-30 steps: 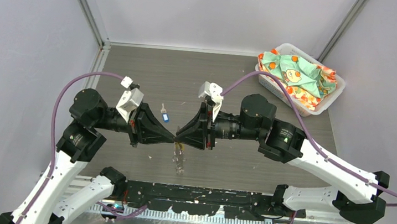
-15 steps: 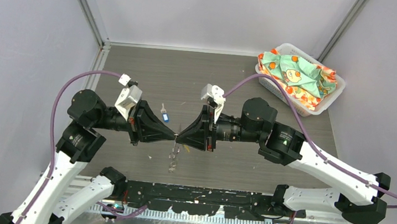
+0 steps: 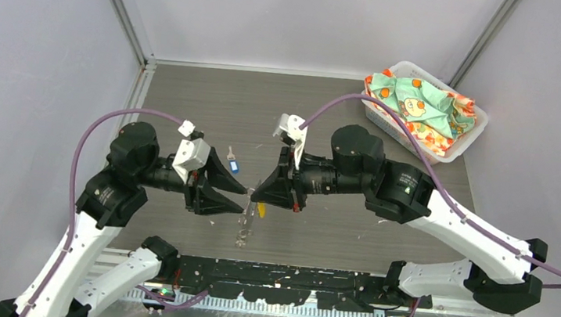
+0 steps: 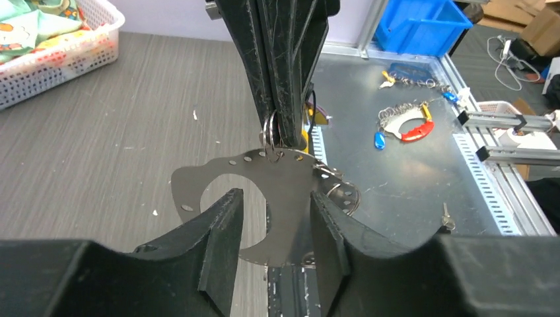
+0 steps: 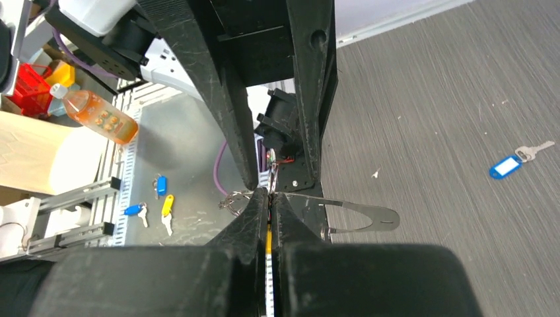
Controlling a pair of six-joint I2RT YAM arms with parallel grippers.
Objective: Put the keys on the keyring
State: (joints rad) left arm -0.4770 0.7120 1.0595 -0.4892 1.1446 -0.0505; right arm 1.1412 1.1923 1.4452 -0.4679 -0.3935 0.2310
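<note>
L gripper (image 3: pixel 245 200) opened, keyring (image 3: pixel 243 229) hangs vert. from R gripper (image 3: pixel 254 197)

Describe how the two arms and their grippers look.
The left arm and right arm have white lower links and black joints. A purple cable loops to a white camera mount on each wrist. The left gripper and right gripper are black, with broad tapering fingers.

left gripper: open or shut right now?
Open. In its wrist view the left gripper has its two fingers standing apart, with a flat metal plate visible through the gap. The top view also shows them spread.
</note>
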